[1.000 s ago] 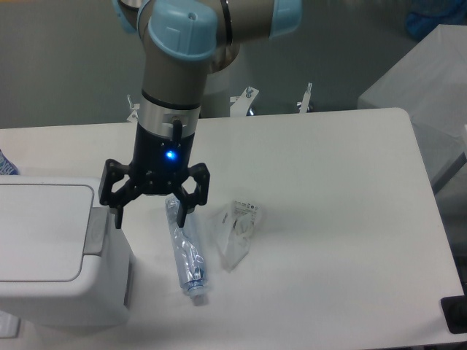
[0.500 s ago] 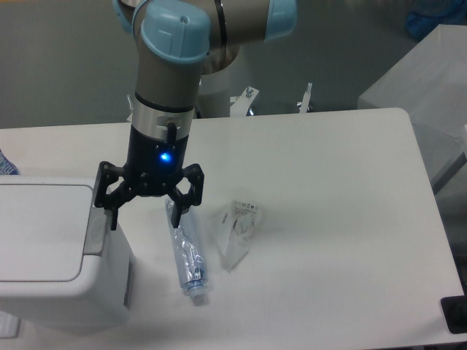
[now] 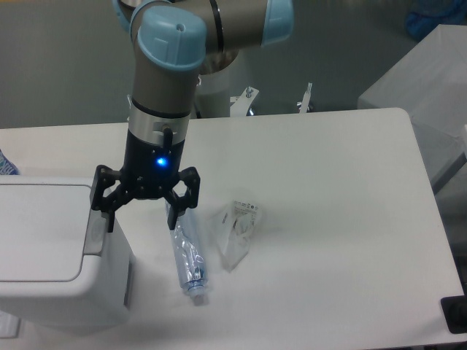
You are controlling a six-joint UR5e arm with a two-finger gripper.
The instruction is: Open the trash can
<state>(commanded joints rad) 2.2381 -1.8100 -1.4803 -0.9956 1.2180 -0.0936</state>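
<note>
The trash can (image 3: 51, 255) is a large boxy white bin at the lower left, with a flat inset lid that is shut and a grey push tab (image 3: 94, 233) on its right edge. My gripper (image 3: 141, 221) hangs open just right of the bin. Its left fingertip (image 3: 109, 222) sits at the top right corner of the tab, touching or just above it; I cannot tell which. Its right fingertip (image 3: 174, 219) hovers over the top end of a plastic bottle. The gripper holds nothing.
An empty clear plastic bottle (image 3: 187, 255) with a blue label lies on the white table (image 3: 328, 219) beside the bin. A crumpled clear plastic bag (image 3: 237, 232) lies to its right. The table's right edge is near a grey cabinet (image 3: 430, 80).
The gripper has moved a little to the left, bringing its left fingertip from beside the bin onto the area of the grey tab. The fingers stay open. The lid has not moved.
</note>
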